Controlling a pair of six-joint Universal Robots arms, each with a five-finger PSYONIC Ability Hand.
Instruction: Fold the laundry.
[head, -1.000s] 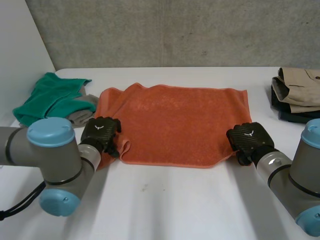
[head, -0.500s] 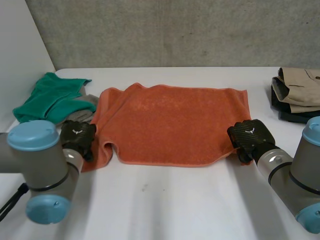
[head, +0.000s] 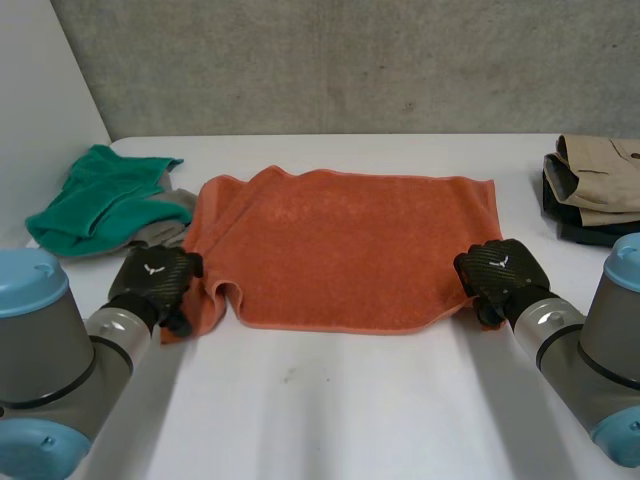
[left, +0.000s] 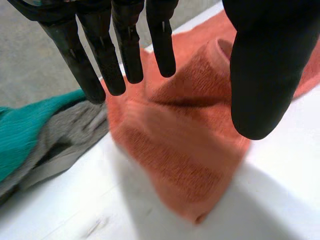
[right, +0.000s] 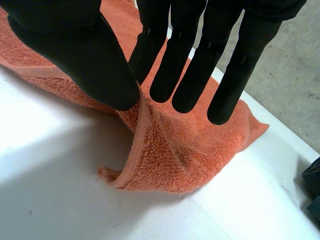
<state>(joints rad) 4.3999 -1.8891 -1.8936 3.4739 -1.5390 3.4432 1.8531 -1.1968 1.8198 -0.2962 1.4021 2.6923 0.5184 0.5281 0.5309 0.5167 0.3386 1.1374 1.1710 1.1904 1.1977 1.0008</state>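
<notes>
A green cloth (head: 95, 195) lies at the left end of the worktop (head: 350, 400); the left hand (head: 155, 282) hangs over the rumpled near-left corner of the towel (head: 340, 245), fingers straight, thumb wide, gripping nothing; the towel lies spread mid-worktop for folding; the right hand (head: 497, 272) pinches its near-right corner, tenting it, probably to carry it across; folded clothes (head: 595, 185) sit far right.

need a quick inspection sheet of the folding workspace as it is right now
surface: white table, a few small specks near the front
job's things: orange towel spread flat, near left corner bunched; green cloth and grey cloth heaped at far left; folded stack of khaki and dark garments at right
clutter: nothing seen
hands: left hand open over the bunched corner; right hand pinching the lifted near right corner
cables: nothing seen
surroundings: concrete wall behind, white panel at left
</notes>
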